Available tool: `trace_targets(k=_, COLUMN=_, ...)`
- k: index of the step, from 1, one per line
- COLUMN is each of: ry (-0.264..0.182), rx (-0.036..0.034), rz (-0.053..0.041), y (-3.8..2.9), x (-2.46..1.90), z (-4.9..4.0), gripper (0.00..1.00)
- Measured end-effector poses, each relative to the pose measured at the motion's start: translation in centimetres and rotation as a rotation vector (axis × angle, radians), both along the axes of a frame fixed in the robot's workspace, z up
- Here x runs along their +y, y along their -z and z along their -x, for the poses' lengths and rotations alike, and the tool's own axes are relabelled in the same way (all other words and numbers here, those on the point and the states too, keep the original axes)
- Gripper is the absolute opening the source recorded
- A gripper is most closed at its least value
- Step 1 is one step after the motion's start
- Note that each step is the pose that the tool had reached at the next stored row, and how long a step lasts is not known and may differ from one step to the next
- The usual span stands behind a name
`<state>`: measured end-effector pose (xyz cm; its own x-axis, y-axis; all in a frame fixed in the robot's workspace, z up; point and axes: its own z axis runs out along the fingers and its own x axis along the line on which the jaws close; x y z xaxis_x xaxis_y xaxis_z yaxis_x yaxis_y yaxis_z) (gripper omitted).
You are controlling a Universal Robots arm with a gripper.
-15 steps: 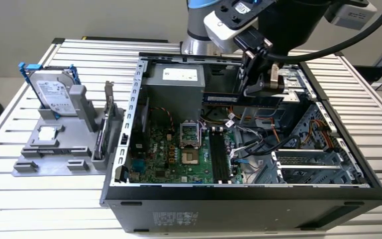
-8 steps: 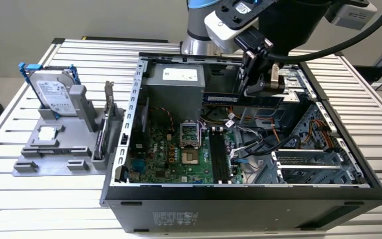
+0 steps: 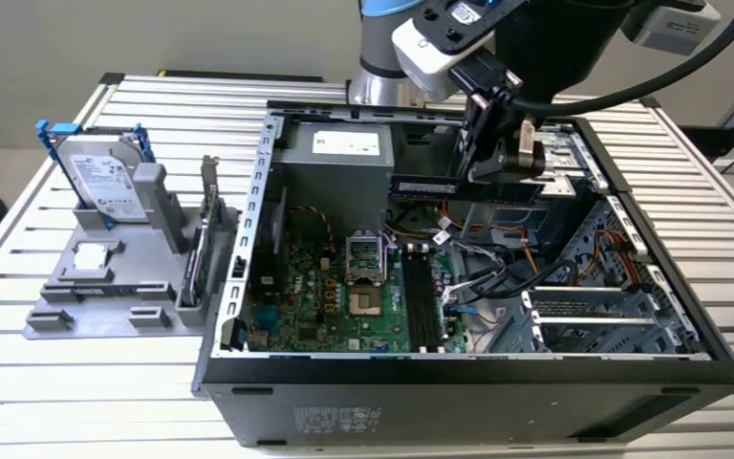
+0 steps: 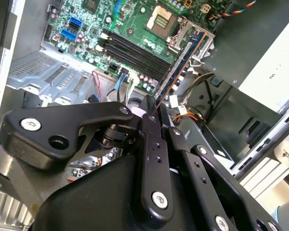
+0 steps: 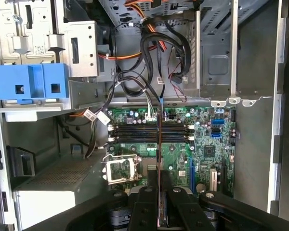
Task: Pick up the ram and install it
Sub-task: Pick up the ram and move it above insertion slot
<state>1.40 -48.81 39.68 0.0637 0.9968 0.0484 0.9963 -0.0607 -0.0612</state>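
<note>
My gripper [image 3: 489, 178] hangs over the back half of the open computer case [image 3: 469, 378], shut on the ram [image 3: 466, 187]. The ram is a long dark stick held level, well above the motherboard [image 3: 329, 301]. In the second wrist view the ram [image 4: 177, 67] juts out from between the black fingers [image 4: 149, 120], its bluish face showing. The first wrist view has the ram [image 5: 159, 144] edge-on, crossing over the black memory slots [image 5: 135, 132]. Those slots [image 3: 420, 301] lie to the exterior view's right of the CPU socket [image 3: 360, 258], and they also appear in the second wrist view [image 4: 135, 50].
On a grey stand at the exterior view's left sit a silver hard drive with blue rails [image 3: 106, 177] and an upright card with a metal bracket [image 3: 207, 215]. Inside the case are loose cables [image 3: 495, 273], drive cages [image 3: 596, 320] and the power supply [image 3: 341, 148].
</note>
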Motion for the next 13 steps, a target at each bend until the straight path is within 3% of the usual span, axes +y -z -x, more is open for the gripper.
trace_targets(k=13, ry=0.0, rx=0.0, rz=0.0, y=0.0, x=1.6, z=0.0, gripper=0.0)
